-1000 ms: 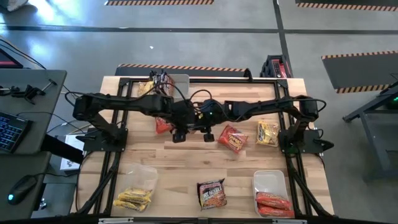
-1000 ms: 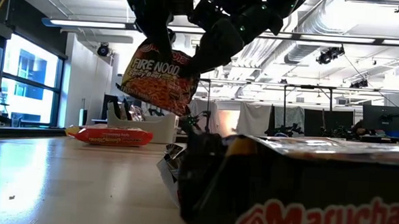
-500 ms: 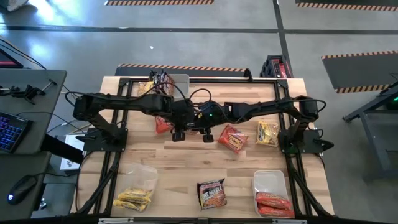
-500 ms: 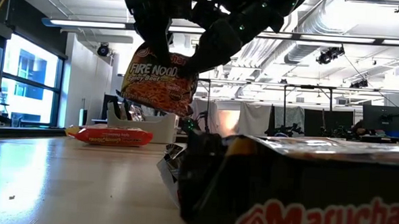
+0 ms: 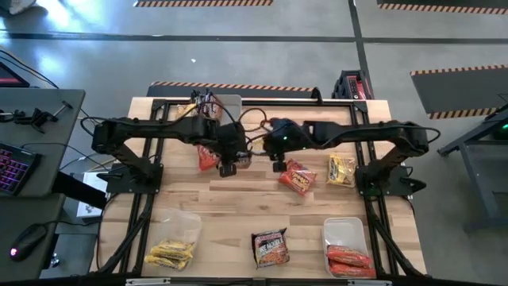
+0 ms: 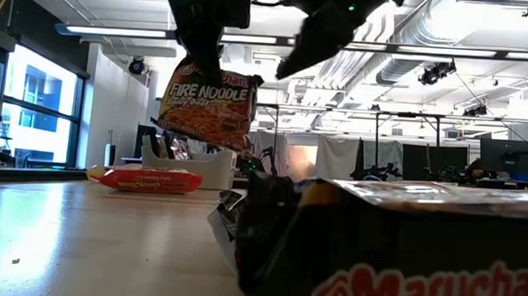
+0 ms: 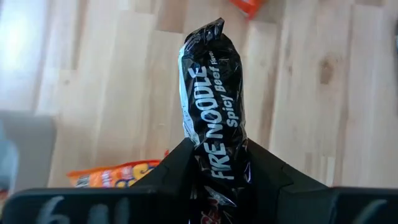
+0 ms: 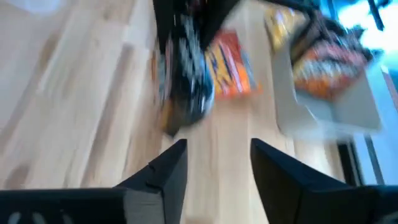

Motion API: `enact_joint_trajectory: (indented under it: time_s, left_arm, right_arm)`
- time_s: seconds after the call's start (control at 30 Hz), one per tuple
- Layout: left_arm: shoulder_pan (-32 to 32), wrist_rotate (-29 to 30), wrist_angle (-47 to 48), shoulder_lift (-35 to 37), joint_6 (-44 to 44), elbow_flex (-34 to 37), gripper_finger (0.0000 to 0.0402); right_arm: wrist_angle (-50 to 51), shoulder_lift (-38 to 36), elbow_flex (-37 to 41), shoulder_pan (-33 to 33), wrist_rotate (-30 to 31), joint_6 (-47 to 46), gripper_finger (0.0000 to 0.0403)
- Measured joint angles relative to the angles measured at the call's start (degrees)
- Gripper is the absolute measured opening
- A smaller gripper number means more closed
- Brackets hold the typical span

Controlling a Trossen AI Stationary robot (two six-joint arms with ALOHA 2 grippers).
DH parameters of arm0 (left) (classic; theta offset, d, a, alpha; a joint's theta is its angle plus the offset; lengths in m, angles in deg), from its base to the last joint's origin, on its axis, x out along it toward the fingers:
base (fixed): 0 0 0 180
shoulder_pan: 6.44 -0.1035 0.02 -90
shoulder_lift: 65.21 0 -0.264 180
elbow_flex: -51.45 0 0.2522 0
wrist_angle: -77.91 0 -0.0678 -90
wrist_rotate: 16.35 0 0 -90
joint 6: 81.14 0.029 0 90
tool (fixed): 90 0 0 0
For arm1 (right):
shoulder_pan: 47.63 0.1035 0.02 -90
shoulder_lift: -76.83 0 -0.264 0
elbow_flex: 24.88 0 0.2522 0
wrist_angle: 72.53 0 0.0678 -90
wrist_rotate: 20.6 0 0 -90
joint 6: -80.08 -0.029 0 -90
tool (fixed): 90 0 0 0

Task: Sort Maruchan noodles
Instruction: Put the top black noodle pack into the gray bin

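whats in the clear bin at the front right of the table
The clear bin holds red-orange noodle packets stacked at its near end; the far end shows bare. How many lie underneath is covered.

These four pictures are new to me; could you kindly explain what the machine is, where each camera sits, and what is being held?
Two dark robot arms work at a wooden table. One camera looks straight down, one sits at table height, and one rides on each wrist. The left gripper holds a dark Fire Noodle packet in the air, clamped between its fingers. The right gripper is open and empty beside it. Other noodle packets lie on the table, and clear bins hold yellow packets and red packets.
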Motion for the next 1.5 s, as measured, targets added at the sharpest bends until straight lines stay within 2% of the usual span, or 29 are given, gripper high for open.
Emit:
enact_joint_trajectory:
  time_s: [0.1, 0.17, 0.27, 0.37, 0.43, 0.5, 0.6, 0.73, 0.83, 1.1, 1.3, 1.5]
  left_arm:
    - [-1.81, 0.68, 0.63, 1.06, -1.36, 0.00, 0.0088]
    - [-3.77, 1.06, 0.86, 1.86, -3.24, 0.00, 0.0088]
    - [-7.22, 4.34, 1.21, 3.19, -7.46, 0.00, 0.0088]
    - [-11.82, 7.27, 1.30, 4.22, -11.25, 0.00, 0.0087]
    - [-15.55, 7.61, 1.23, 4.51, -12.97, 0.00, 0.0086]
    - [-19.36, 8.01, 0.59, 4.47, -14.05, 0.00, 0.0086]
    - [-24.19, 12.83, -1.41, 3.87, -15.69, 0.02, 0.0086]
    - [-27.60, 16.78, -8.70, 2.85, -17.07, 0.09, 0.0086]
    - [-28.30, 19.78, -14.03, 1.38, -17.46, 0.09, 0.0085]
    - [-28.70, 25.57, -13.69, -5.69, -21.96, 0.15, 0.0085]
    - [-28.99, 26.61, -13.76, -10.39, -24.82, 0.07, 0.0085]
    - [-29.39, 27.02, -13.95, -11.79, -26.11, 0.07, 0.0085]
  right_arm:
    - [5.64, -2.11, 0.04, -1.95, -0.39, -1.57, 0.0131]
    - [5.55, -2.60, 1.10, -3.73, -4.67, -4.05, 0.0108]
    - [-2.58, -3.04, 7.59, -5.25, -9.90, -6.12, 0.0067]
    - [-11.78, -3.68, 14.48, -5.34, -9.38, -8.97, 0.0021]
    - [-18.32, -4.71, 18.41, -5.33, -7.16, -11.54, 0.0006]
    - [-24.44, -5.81, 22.13, -5.22, -5.08, -14.66, 0.0010]
    - [-32.08, -7.88, 26.99, -4.91, -1.94, -18.02, 0.0015]
    - [-33.08, -12.02, 29.36, -5.10, -0.71, -17.17, 0.0004]
    - [-32.95, -14.32, 29.94, -5.33, -0.08, -17.28, 0.0003]
    - [-31.68, -16.35, 30.29, -4.82, -0.42, -16.87, 0.0001]
    - [-31.12, -16.13, 30.27, -4.84, -0.05, -16.30, 0.0000]
    - [-30.75, -16.13, 30.27, -4.84, -0.08, -16.28, 0.0000]
